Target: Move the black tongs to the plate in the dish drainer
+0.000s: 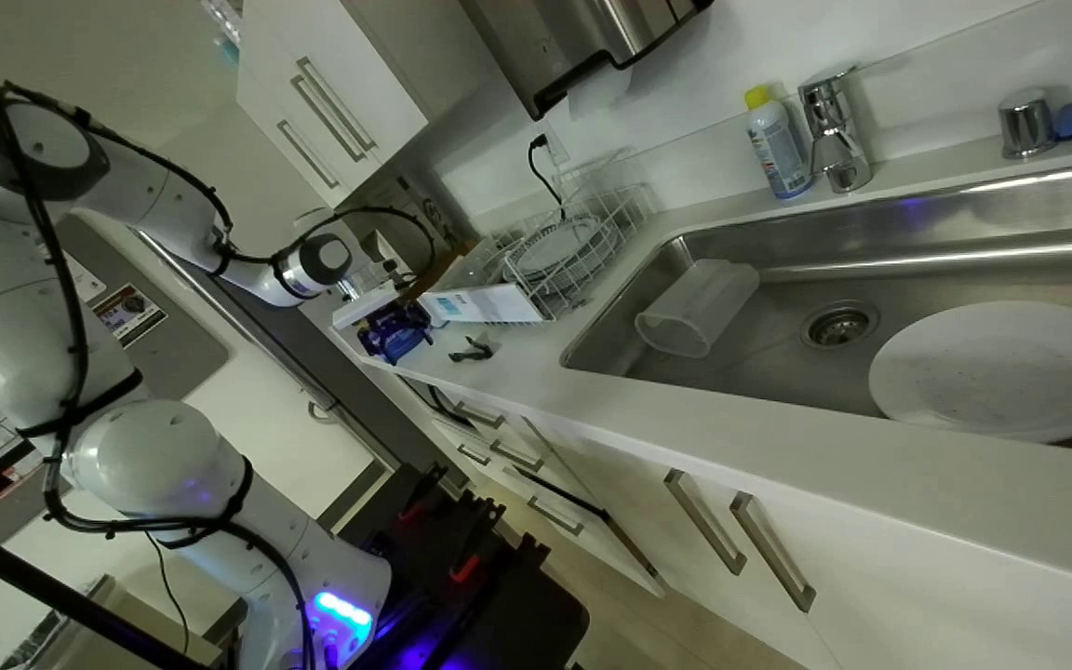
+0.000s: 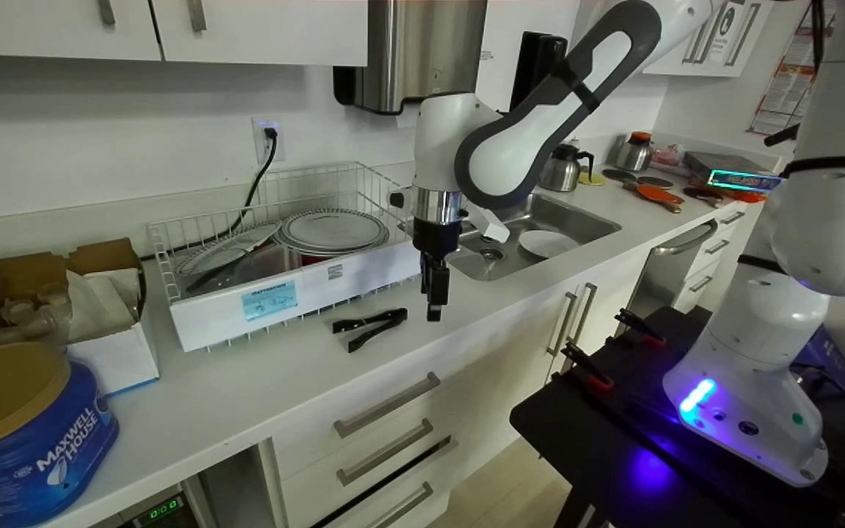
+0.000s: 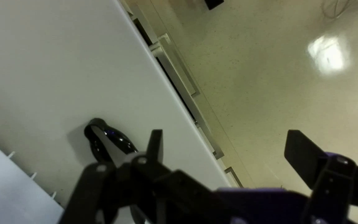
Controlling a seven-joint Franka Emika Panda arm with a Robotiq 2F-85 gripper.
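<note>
The black tongs (image 2: 371, 326) lie on the white countertop in front of the drainer. They show in both exterior views (image 1: 471, 351) and at lower left in the wrist view (image 3: 117, 138), partly hidden by a gripper finger. My gripper (image 2: 434, 304) points down just right of the tongs, above the counter. In the wrist view the gripper (image 3: 225, 149) is open with nothing between its fingers. The dish drainer is a white wire rack (image 2: 320, 180) against the wall, also seen in an exterior view (image 1: 624, 209). A pale round plate (image 2: 334, 229) lies in it, in both exterior views (image 1: 559, 244).
A white panel with a blue label (image 2: 268, 299) stands along the drainer's front. The sink (image 2: 584, 227) holds a large white disc (image 1: 1001, 372) and a clear plastic container (image 1: 699, 307). A blue coffee tub (image 2: 26, 447) and a cardboard box (image 2: 111, 352) stand at the counter's other end.
</note>
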